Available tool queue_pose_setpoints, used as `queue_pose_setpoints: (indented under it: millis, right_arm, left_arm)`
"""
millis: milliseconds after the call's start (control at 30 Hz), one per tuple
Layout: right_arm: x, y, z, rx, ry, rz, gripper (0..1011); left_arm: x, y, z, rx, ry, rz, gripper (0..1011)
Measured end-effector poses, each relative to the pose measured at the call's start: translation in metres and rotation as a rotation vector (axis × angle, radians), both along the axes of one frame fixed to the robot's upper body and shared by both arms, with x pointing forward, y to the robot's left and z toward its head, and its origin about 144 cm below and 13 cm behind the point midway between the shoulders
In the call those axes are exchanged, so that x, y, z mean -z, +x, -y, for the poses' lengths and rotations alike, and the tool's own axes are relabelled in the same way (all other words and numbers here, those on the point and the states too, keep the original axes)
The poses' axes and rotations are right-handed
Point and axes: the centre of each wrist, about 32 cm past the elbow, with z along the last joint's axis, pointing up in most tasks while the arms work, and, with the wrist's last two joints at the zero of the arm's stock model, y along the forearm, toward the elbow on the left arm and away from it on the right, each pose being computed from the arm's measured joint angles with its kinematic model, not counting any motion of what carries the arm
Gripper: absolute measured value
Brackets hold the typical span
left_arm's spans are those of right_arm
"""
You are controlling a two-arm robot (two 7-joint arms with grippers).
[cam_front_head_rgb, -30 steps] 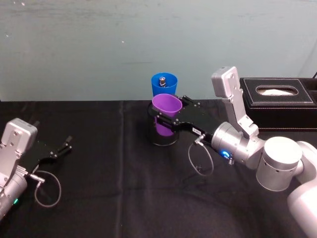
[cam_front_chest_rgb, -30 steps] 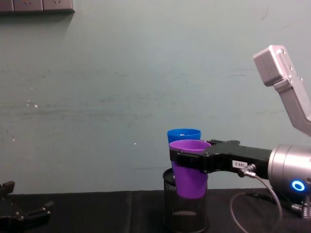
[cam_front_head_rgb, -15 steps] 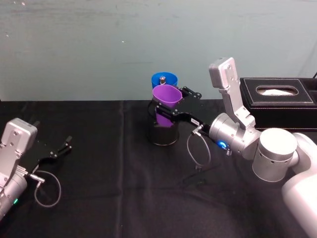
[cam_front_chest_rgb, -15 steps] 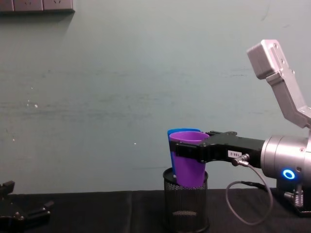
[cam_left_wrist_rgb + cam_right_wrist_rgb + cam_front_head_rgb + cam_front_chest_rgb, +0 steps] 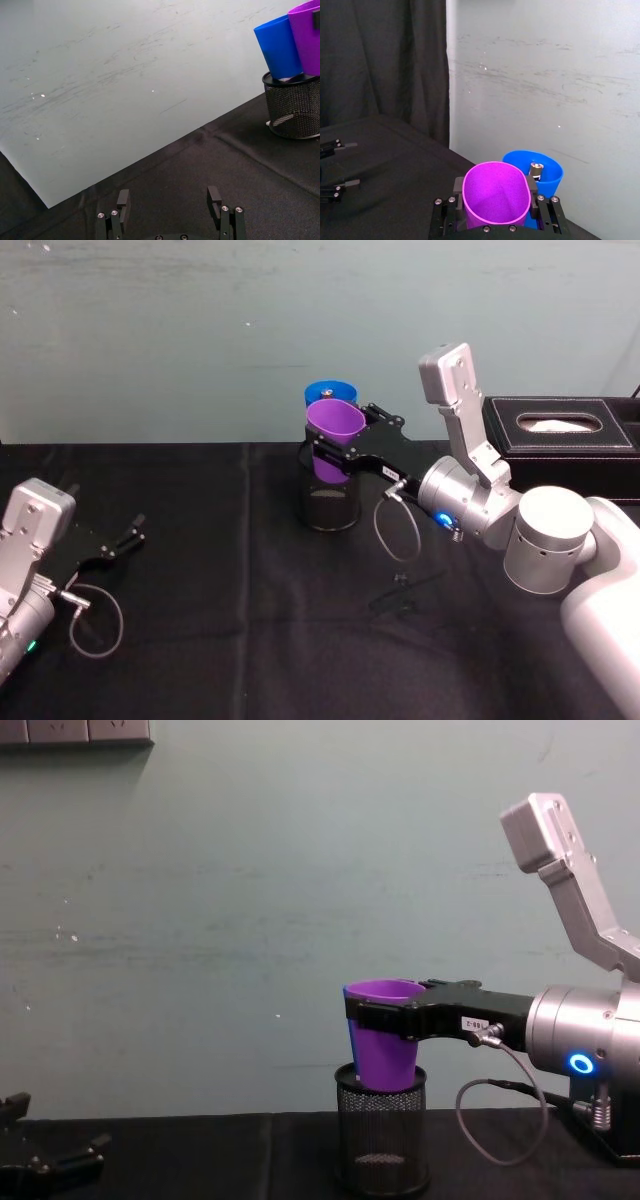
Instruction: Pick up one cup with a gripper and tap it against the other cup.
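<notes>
Tap step: right gripper (image 5: 345, 448), fingers clamping purple tumbler (image 5: 385, 1055) mid-frame, beside blue tumbler (image 5: 546, 175); next I'd nudge it gently into contact; left gripper (image 5: 135, 530) parked lower left, fingers apart.

Your right arm reaches in from 4 o'clock toward 12 in the head view, forearm level, and the right gripper (image 5: 342, 443) is clamped on the purple cup (image 5: 333, 422), holding it aloft. Your left arm lies parked at 8 o'clock, the left gripper (image 5: 168, 202) low, fingers spread apart.
</notes>
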Motion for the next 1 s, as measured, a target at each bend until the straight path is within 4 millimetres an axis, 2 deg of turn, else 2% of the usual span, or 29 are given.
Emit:
queue_pose_setpoints:
  millis: [1000]
  right_arm:
    - [-0.0086, 0.0068, 0.0008, 0.017, 0.015, -0.011, 718]
  left_arm:
    - [0.0, 0.0, 0.0, 0.0, 0.0, 0.0, 1000]
